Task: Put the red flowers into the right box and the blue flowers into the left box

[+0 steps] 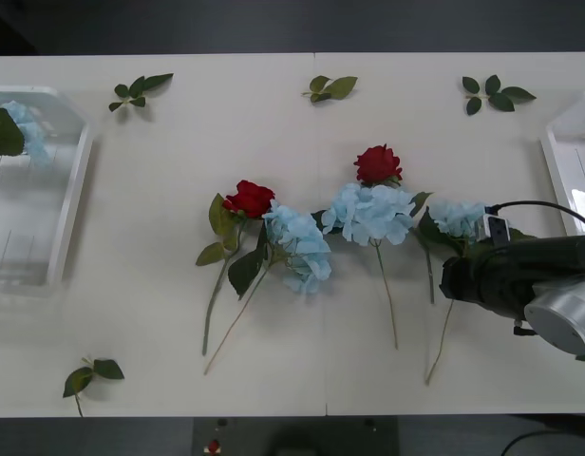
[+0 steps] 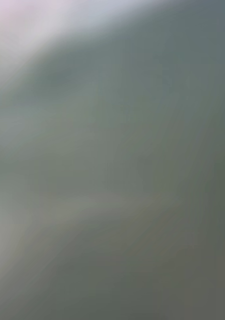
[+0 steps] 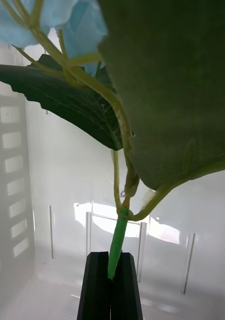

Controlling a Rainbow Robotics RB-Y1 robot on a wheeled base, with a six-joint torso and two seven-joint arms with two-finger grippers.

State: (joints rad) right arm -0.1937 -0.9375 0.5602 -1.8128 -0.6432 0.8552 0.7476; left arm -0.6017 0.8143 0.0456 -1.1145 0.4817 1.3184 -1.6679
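My left gripper (image 3: 111, 260) is shut on the green stem of a blue flower (image 3: 52, 15), holding it over the floor of the left box (image 3: 57, 165). In the front view that flower (image 1: 27, 123) and its leaf sit at the far end of the left box (image 1: 69, 190). Two red flowers (image 1: 250, 199) (image 1: 378, 163) lie mid-table among three blue flowers (image 1: 300, 242) (image 1: 370, 211) (image 1: 456, 217). My right arm (image 1: 506, 275) hangs low over the stem of the rightmost blue flower, hiding part of it. The right box (image 1: 568, 161) is at the right edge.
Loose green leaf sprigs lie along the far side of the table (image 1: 141, 90) (image 1: 330, 87) (image 1: 492, 93), with one more near the front left (image 1: 88, 375). A cable (image 1: 549, 207) loops above the right arm. Bare table lies between the left box and the flowers.
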